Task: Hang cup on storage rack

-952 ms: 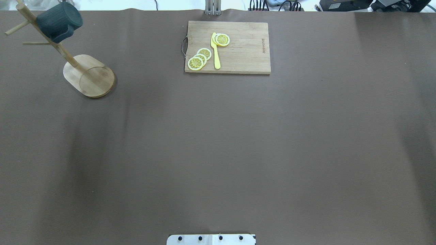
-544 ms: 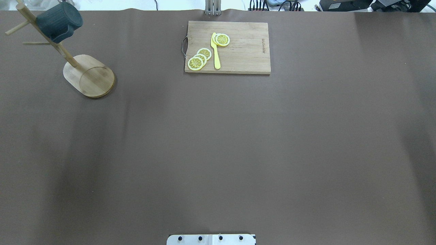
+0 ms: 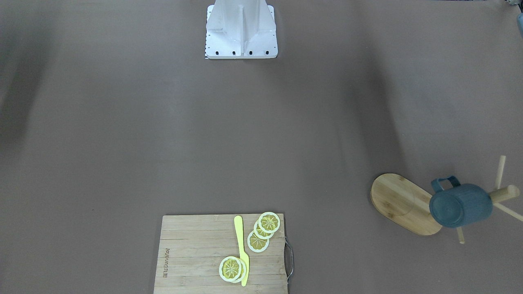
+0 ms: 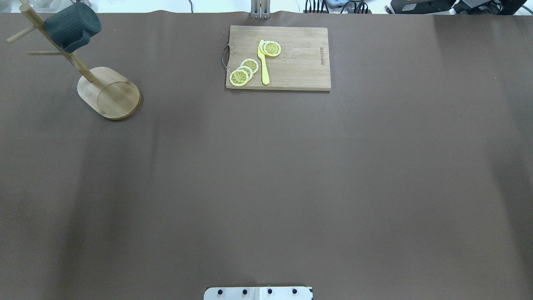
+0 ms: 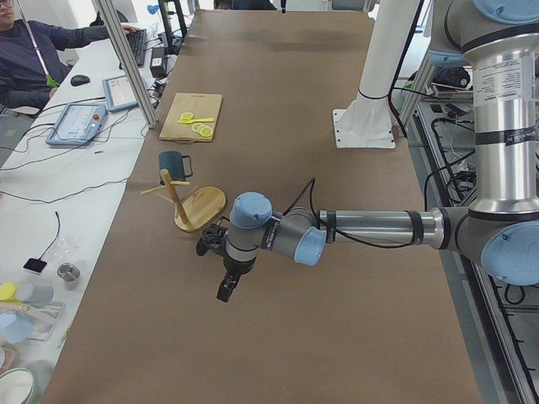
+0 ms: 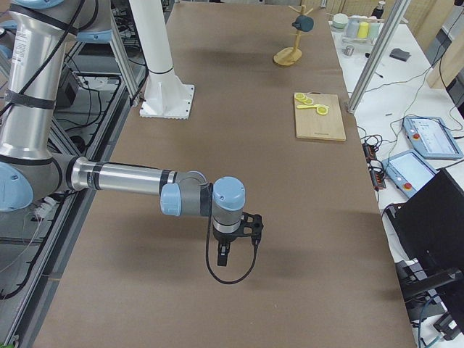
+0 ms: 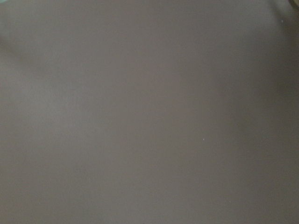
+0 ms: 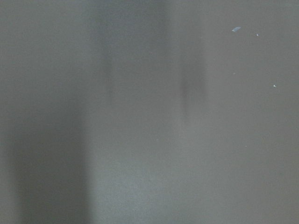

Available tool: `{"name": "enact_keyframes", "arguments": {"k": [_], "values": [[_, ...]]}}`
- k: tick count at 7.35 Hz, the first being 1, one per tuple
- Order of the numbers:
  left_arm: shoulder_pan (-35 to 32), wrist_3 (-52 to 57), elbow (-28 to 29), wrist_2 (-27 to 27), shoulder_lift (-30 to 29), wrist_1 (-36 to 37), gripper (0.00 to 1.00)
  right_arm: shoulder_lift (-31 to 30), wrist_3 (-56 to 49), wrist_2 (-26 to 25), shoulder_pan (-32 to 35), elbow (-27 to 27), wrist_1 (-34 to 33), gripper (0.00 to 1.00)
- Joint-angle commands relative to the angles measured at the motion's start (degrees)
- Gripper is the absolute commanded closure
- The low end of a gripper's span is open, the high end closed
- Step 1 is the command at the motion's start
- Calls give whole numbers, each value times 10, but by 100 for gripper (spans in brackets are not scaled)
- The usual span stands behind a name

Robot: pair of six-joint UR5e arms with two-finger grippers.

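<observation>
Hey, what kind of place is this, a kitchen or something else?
Probably a robotics lab, not a kitchen: industrial left arm and right arm over a covered table, a teach pendant beside it, an operator seated nearby.

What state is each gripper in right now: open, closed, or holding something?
Left gripper: cannot be told; seen only from the side.
Right gripper: cannot be told; seen only from the side.

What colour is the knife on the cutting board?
The knife is yellow, clearest in the exterior front-facing view.
</observation>
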Motion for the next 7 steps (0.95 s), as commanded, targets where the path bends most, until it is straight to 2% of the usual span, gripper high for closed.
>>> {"name": "enact_keyframes", "arguments": {"k": [1, 3, 4, 5, 7], "values": [[-9, 0, -1, -23, 3, 78, 1, 1, 0, 1, 0, -12, 16, 0], [-10, 0, -3, -23, -4, 112, 1, 2, -1, 3, -1, -56, 79, 0], [-10, 0, -53, -23, -8, 170, 1, 2, -1, 4, -1, -78, 121, 0], [-10, 1, -77, -24, -13, 215, 1, 3, -1, 5, -1, -91, 139, 0], [-10, 0, -64, -23, -11, 214, 1, 13, -2, 21, -1, -89, 134, 0]]}}
